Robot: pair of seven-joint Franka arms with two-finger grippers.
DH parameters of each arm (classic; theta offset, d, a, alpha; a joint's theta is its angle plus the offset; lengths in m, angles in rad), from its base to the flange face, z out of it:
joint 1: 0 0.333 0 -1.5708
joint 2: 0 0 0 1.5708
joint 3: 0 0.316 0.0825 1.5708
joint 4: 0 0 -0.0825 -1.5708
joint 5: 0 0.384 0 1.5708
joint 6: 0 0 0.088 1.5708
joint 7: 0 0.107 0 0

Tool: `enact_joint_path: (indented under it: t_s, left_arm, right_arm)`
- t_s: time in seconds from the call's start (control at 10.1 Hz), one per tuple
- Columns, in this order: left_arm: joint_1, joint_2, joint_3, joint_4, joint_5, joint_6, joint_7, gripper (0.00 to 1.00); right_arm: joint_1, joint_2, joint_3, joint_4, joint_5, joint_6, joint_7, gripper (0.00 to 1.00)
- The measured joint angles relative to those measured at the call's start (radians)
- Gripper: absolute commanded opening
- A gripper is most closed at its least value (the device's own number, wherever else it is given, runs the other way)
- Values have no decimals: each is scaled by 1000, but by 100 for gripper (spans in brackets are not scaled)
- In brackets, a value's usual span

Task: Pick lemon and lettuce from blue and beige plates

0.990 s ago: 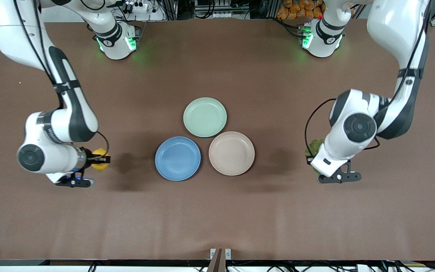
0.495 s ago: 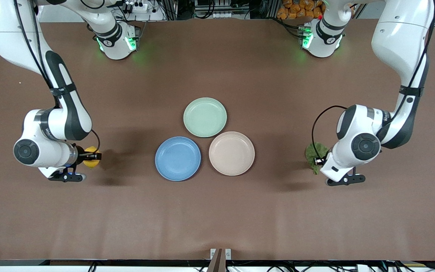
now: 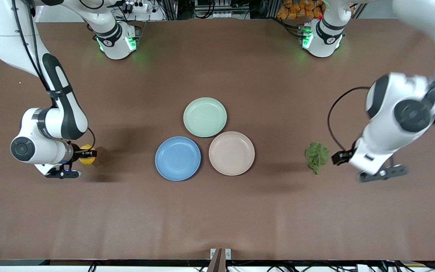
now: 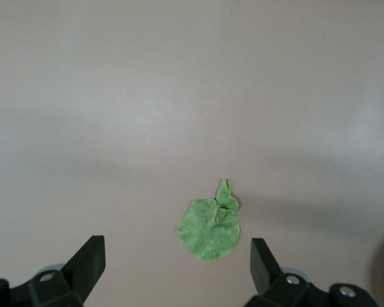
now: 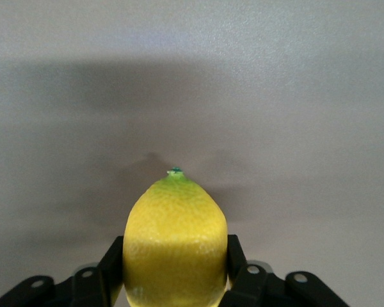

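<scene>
The lettuce (image 3: 316,154) lies flat on the brown table toward the left arm's end, beside the beige plate (image 3: 232,153). It also shows in the left wrist view (image 4: 211,226). My left gripper (image 3: 341,158) is open and empty, raised beside the lettuce and apart from it. My right gripper (image 3: 89,153) is shut on the yellow lemon (image 3: 86,159) low over the table toward the right arm's end, away from the blue plate (image 3: 178,158). The lemon fills the space between the fingers in the right wrist view (image 5: 175,243). All three plates hold nothing.
A pale mint-green plate (image 3: 205,117) sits farther from the front camera, touching the gap between the blue and beige plates. The arm bases (image 3: 116,41) stand along the table's top edge.
My left gripper let go of the lettuce, which now lies on the table, and moved up and away toward the left arm's end. My right gripper lowered slightly with the lemon.
</scene>
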Motion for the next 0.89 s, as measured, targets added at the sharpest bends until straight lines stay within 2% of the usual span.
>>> enact_joint_path:
  t_s: [0.2, 0.4, 0.59, 0.89]
  left_arm:
    - [-2, -138, -10, 7, -3, -76, 0, 100]
    - [-1, -236, -10, 1, -17, -147, 5, 100]
    - [22, -274, -5, -12, -91, -171, 108, 100]
    - [38, -280, 40, -26, -170, -246, 232, 100]
  right_arm:
    - [-1, -6, -1, 12, 6, -26, -18, 100]
    - [-1, -26, 0, 116, 29, -201, -19, 100]
    - [-5, -68, 0, 265, 39, -389, -20, 100]
    - [-3, -207, 12, 338, 46, -447, -20, 100]
